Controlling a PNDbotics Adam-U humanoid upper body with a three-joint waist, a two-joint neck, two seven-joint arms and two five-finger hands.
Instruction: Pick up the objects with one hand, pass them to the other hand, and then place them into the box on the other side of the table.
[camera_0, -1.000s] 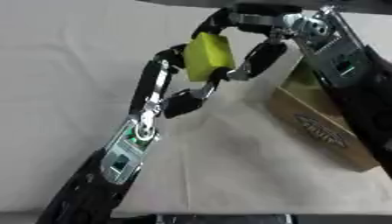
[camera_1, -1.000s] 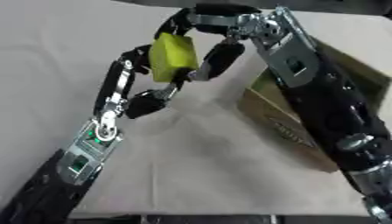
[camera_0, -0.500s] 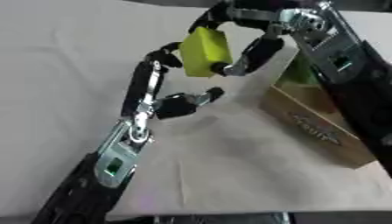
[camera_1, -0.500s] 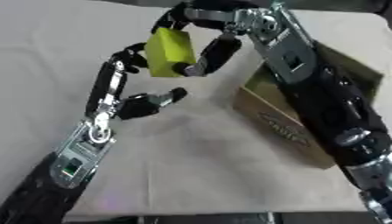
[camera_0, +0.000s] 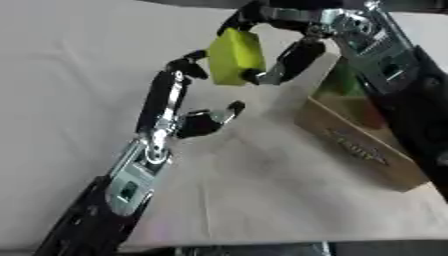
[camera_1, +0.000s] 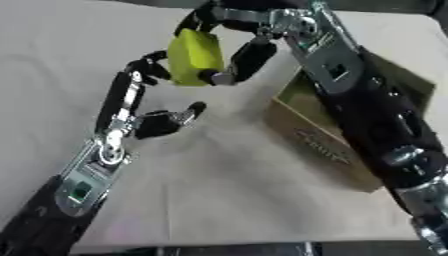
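Observation:
A yellow-green block hangs above the table, held between the curled fingers and thumb of my right hand, which reaches in from the upper right. My left hand comes up from the lower left and stands open just below and left of the block. Its long fingers reach up to the block's left edge; I cannot tell whether they touch it. The thumb points right, apart from the block. The cardboard box stands at the right, partly hidden by my right arm.
Something green shows inside the box. A pale cloth covers the table. My left forearm lies across the lower left, and the table's front edge runs along the bottom.
My left hand has let go of the block and its thumb has dropped away. The right hand now holds the block alone, a little higher and further right.

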